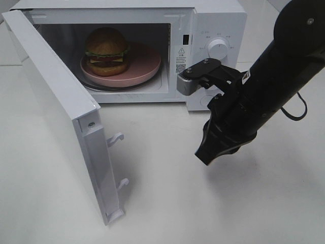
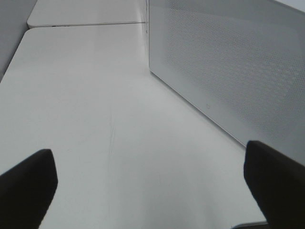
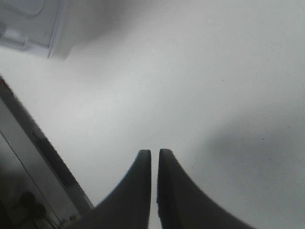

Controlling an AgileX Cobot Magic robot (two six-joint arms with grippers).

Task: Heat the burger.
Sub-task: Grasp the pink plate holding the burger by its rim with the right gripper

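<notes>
Right pincer (image 3: 154, 151): narrow, only a thin slit between the fingers, nothing held. It points down at the counter (image 1: 167, 203), at 5 o'clock from the microwave (image 1: 218, 20) in the high view. Left pincer (image 2: 148, 152): wide, empty, over the counter beside a white perforated panel (image 2: 228, 62). Door (image 1: 51, 91): swung open toward 7 o'clock. Burger (image 1: 106, 51): upright inside the microwave, on the 9 o'clock side of the pink plate (image 1: 147, 63).
</notes>
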